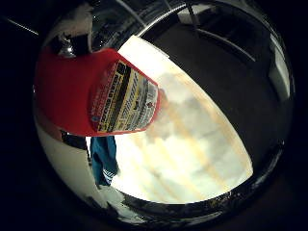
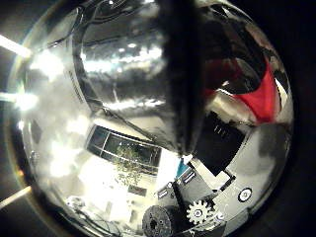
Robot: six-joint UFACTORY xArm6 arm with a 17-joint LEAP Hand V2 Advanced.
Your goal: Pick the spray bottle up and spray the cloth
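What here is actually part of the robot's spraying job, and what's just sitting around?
Part of the job:
- red plastic spray bottle with a printed label, close to the palm
- blue-teal cloth, beside the bottle
- white and black robot hand

Just there:
- pale wooden tabletop
- windows in the room behind

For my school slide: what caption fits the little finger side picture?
Red spray bottle close to the robot's palm, above a pale wooden table.

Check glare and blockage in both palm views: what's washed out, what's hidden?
Little finger side: the table is blown out, its grain faded; the red bottle close up covers a good part, its label still clear; the teal cloth stays visible beside it. Thumb side: hot spots and streaks across the room, a dark part of the hand blocks the centre, only a red sliver shows.
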